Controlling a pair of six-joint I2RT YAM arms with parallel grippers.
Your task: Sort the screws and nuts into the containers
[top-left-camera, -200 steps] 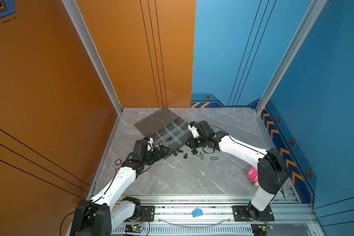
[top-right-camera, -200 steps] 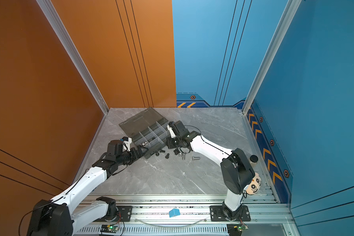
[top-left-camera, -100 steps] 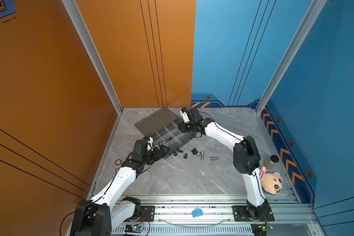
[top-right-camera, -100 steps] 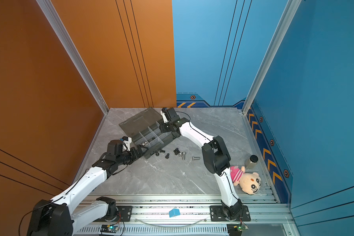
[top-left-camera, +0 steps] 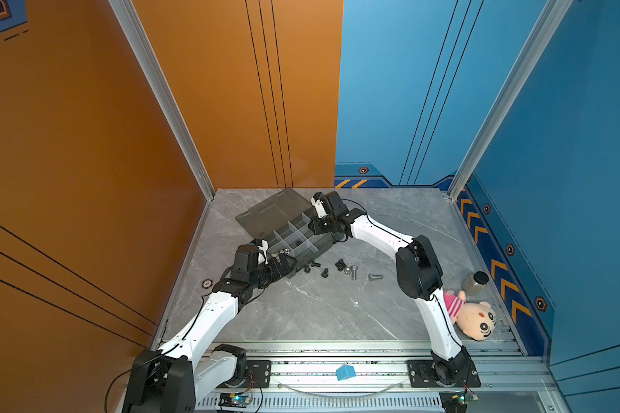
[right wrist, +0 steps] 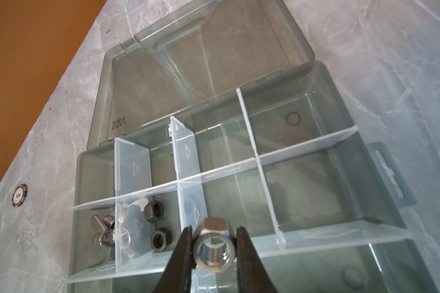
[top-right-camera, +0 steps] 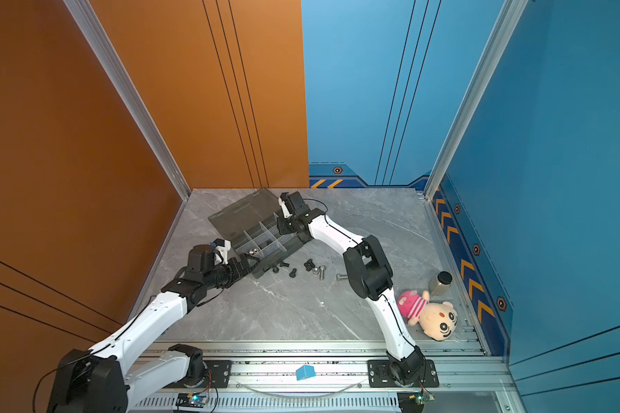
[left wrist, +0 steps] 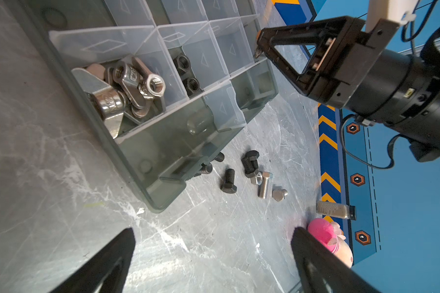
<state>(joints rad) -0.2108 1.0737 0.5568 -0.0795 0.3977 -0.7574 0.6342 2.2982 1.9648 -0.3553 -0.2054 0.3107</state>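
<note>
**Silver nut carried to the open box**

The right end effector [right wrist: 214, 232], a second ago beside the loose screws [top-left-camera: 340, 265] on the table [top-left-camera: 319, 314], is now seen above the box [right wrist: 366, 177], narrowed on a silver nut [right wrist: 213, 250]. Which compartment lies beneath cannot be told. The left end effector [left wrist: 212, 232] is spread wide and empty, unmoved. A release into a compartment is judged next.

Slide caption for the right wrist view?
Right claw grips a silver nut over the open organizer box.
</note>
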